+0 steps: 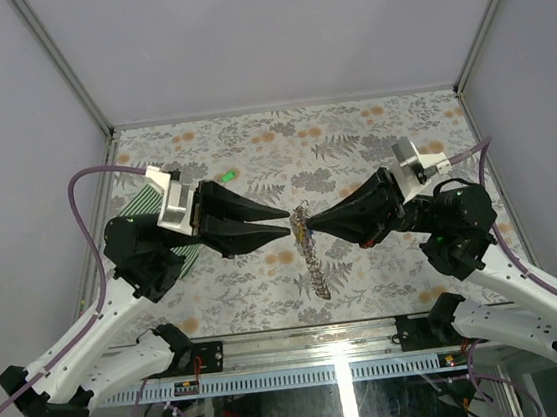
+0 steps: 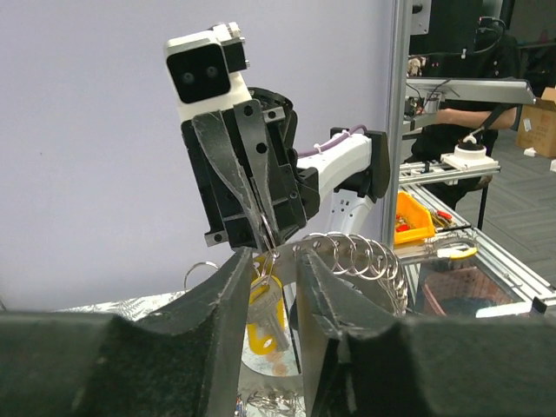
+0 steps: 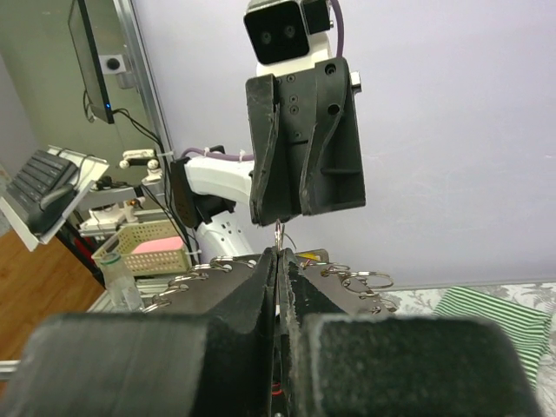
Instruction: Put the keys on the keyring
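Note:
The keyring [image 1: 314, 260] is a grey metal strand lifted at mid-table, its lower end trailing toward the near edge. My right gripper [image 1: 318, 226] is shut on one small ring [image 3: 278, 231] at the strand's top. In the left wrist view a yellow-headed key [image 2: 258, 340] hangs from that ring. It dangles in the gap between my left gripper's [image 2: 274, 261] parted fingers, pinched by neither. A row of further rings [image 2: 360, 254] curls to the right. In the top view my left gripper [image 1: 288, 220] faces the right one, tips almost meeting. A green key [image 1: 227, 177] lies on the table behind the left arm.
A green-and-white striped cloth [image 1: 144, 201] lies under the left arm on the floral tabletop [image 1: 351, 140]; its edge also shows in the right wrist view [image 3: 491, 313]. Grey walls enclose the table on three sides.

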Action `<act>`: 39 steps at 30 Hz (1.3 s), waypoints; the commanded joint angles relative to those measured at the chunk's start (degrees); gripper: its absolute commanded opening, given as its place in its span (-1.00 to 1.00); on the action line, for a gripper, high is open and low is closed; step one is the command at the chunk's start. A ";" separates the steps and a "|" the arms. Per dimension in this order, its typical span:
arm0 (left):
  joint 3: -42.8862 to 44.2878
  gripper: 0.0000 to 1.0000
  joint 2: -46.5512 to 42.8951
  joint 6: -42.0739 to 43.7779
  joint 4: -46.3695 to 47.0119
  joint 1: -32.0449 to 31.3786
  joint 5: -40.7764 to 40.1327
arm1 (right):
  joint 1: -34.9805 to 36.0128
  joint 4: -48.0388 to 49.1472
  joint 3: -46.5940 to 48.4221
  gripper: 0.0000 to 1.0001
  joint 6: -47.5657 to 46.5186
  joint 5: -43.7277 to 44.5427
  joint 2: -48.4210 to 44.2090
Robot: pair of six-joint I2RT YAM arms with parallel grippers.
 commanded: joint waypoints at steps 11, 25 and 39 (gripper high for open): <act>-1.13 -0.29 2.98 -5.65 7.12 -1.32 -3.92 | 0.02 -3.71 3.02 -1.00 -8.86 2.83 -1.78; -2.75 -0.32 2.83 -3.67 3.58 -2.00 -6.34 | 0.02 -2.17 1.74 -1.00 -9.19 4.53 -3.38; -1.55 -0.60 4.39 -3.54 2.94 -2.61 -6.21 | 0.02 -2.08 1.38 -1.00 -8.92 4.76 -2.79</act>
